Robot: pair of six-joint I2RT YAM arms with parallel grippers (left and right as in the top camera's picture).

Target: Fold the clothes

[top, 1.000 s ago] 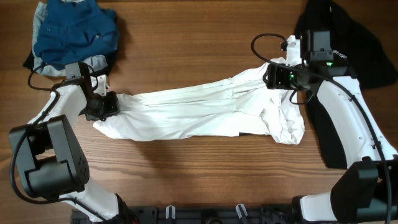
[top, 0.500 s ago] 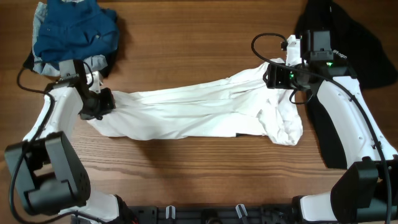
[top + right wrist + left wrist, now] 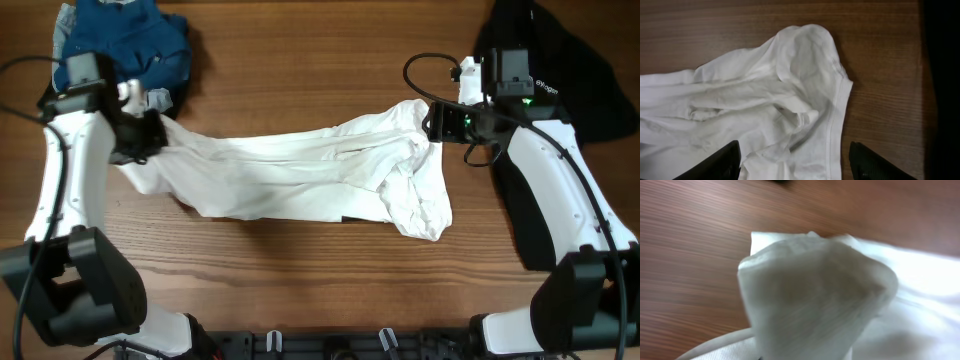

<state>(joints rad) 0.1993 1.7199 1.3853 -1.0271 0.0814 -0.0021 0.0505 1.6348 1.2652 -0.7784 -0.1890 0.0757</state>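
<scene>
As the overhead view shows, progress: early; no fold is made on the white shirt (image 3: 300, 175), which lies crumpled in a long band across the tabletop (image 3: 330, 60). By my judgement, spreading it flat and every fold are left.
Overhead, other clothes: blue pile (image 3: 120, 45) at the far left corner, black shirt (image 3: 560, 60) at the far right; both are unfolded heaps.
Overhead, left claw (image 3: 140, 135): at the band's left end, just beside the blue pile; the cloth draws up to it in a tight bunch.
Overhead, right claw (image 3: 435, 120): at the band's upper right corner, held well above it. A loose lump of cloth sags below it.
Left wrist, white shirt (image 3: 815, 295): a raised wad fills the view close to the lens, lifted off the tabletop (image 3: 690, 240).
Left wrist, claw state: fingers hidden by cloth; the lifted wad suggests it is clamped on the white shirt.
Right wrist, white shirt (image 3: 765, 100): lies on the wood with a rounded hump, a hemmed edge running down toward the claw.
Right wrist, claw state: fingers (image 3: 720, 162) spread wide, gripping nothing; the hem lies between them and beneath.
Right wrist, black shirt (image 3: 945, 75): dark strip at the right edge, apart from the white shirt.
</scene>
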